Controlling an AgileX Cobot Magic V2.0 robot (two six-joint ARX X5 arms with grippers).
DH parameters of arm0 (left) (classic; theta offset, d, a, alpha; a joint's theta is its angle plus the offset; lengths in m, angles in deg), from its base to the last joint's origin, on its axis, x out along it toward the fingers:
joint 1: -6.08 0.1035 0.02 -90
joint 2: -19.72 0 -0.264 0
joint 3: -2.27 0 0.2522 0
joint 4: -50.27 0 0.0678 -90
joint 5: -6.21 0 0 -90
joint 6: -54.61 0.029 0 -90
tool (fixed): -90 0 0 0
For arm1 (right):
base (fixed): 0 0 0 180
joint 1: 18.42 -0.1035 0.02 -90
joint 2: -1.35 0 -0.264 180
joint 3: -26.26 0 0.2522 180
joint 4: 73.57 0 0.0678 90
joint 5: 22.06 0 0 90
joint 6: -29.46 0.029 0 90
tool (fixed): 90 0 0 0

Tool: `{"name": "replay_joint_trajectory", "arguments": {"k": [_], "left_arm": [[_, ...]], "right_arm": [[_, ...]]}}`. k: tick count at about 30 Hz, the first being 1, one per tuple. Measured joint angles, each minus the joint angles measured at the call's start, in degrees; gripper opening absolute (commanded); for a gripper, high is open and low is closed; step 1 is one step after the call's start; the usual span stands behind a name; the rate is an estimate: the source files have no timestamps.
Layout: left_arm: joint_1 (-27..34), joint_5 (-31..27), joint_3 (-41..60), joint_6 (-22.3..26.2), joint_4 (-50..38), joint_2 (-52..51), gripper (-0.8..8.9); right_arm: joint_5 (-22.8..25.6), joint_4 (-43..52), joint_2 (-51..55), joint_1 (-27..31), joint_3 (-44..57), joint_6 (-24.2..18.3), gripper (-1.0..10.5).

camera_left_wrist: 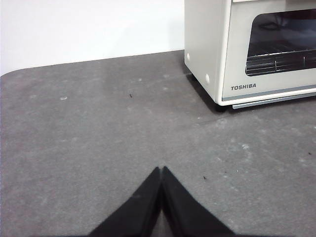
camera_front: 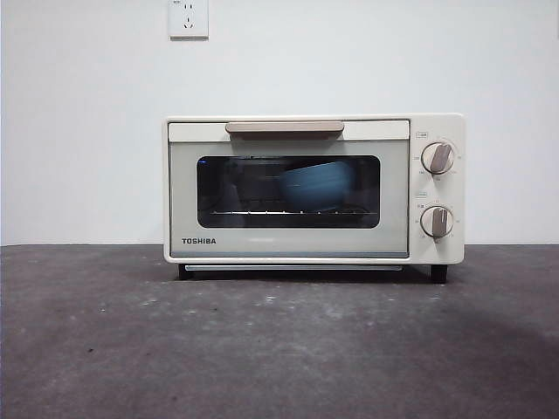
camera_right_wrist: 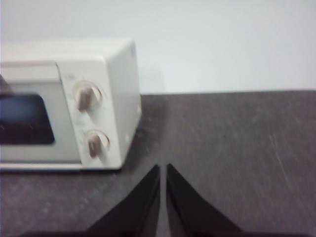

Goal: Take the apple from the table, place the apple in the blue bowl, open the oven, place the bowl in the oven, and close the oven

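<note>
The cream-white Toshiba oven [camera_front: 314,189] stands on the dark grey table [camera_front: 279,349] with its door closed. Through the dark glass the blue bowl [camera_front: 316,185] shows on the wire rack. The apple is hidden. My left gripper [camera_left_wrist: 161,169] is shut with nothing in it, hovering over bare table in front of and off to one side of the oven [camera_left_wrist: 247,49]. My right gripper [camera_right_wrist: 163,166] is also shut and empty, near the oven's knob end [camera_right_wrist: 91,113]. Neither gripper shows in the front view.
A white wall with a power socket [camera_front: 188,17] rises behind the oven. The beige bar handle [camera_front: 285,128] runs along the door's top, and two knobs [camera_front: 437,158] sit on the right panel.
</note>
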Motion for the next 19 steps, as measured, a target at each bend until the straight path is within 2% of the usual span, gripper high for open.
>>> {"name": "replay_joint_trajectory", "arguments": {"k": [5,9,19], "left_arm": [[0.0,0.0,0.0,0.0,0.0,0.0,0.07],[0.0,0.0,0.0,-0.02,0.0,0.02,0.07],[0.0,0.02,0.0,-0.15,0.0,0.02,0.07]], "right_arm": [[0.0,-0.35,2.38,0.0,4.46,0.17,0.0],[-0.07,-5.9,2.36,0.0,4.42,0.22,0.0],[0.0,-3.28,2.34,0.0,4.44,0.22,0.0]]}}
